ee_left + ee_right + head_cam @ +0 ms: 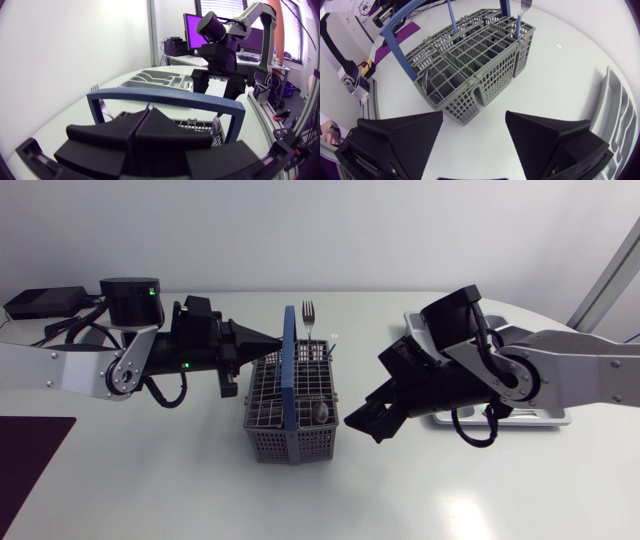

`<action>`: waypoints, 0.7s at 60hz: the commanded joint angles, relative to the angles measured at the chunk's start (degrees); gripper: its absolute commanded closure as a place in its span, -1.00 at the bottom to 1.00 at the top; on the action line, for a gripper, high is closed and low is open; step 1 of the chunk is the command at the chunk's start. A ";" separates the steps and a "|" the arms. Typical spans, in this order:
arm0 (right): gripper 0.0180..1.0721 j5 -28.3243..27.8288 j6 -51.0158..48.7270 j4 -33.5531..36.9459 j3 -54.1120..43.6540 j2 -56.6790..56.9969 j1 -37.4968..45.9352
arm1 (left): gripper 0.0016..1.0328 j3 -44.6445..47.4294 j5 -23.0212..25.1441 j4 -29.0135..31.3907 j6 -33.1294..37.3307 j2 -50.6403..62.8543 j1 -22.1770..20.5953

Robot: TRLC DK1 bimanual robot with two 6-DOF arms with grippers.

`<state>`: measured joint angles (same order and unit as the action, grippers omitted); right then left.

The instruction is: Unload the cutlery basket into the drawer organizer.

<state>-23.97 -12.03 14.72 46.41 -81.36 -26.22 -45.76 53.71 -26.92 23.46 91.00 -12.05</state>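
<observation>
The grey cutlery basket [290, 420] stands mid-table with a blue arched handle [289, 360]. A fork [308, 314] stands upright in its far compartment and a spoon [322, 412] lies near its front. My left gripper [274, 340] is shut on a thin blue piece of cutlery, its tip right at the handle [165, 97]. My right gripper [365, 425] is open beside the basket's right side; in the right wrist view the basket [470, 70] sits just ahead of the spread fingers [405, 135]. The grey drawer organizer [550, 419] lies at the right, mostly under my right arm.
A dark purple mat [30, 455] lies at the table's front left corner. The organizer [616, 115] is close beside the right gripper. White tabletop stretches in front of the basket.
</observation>
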 commanded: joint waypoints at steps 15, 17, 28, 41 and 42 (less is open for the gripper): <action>-0.71 -0.03 0.25 -1.01 -1.68 -0.73 -0.33 | 0.64 -0.21 0.52 -2.09 -4.65 -5.22 0.98; -0.71 -0.03 0.25 -1.01 -1.68 -0.64 -0.33 | 0.64 -0.21 0.52 -2.09 -5.01 -6.01 0.89; -0.74 -0.38 -0.27 -1.10 -1.59 1.21 -0.33 | 0.64 -2.67 0.43 -2.09 -7.64 -9.26 0.89; -0.77 -0.82 -1.06 -1.10 -0.89 5.43 0.20 | 0.64 -6.80 0.25 -1.38 -11.42 -12.87 0.28; -0.77 -0.73 -1.15 -1.10 -0.80 5.69 0.20 | 0.64 -7.06 0.16 -1.30 -11.69 -13.04 0.28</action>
<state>-24.23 -12.10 14.31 45.84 -77.67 -26.17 -49.23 53.74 -27.68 13.67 80.31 -11.68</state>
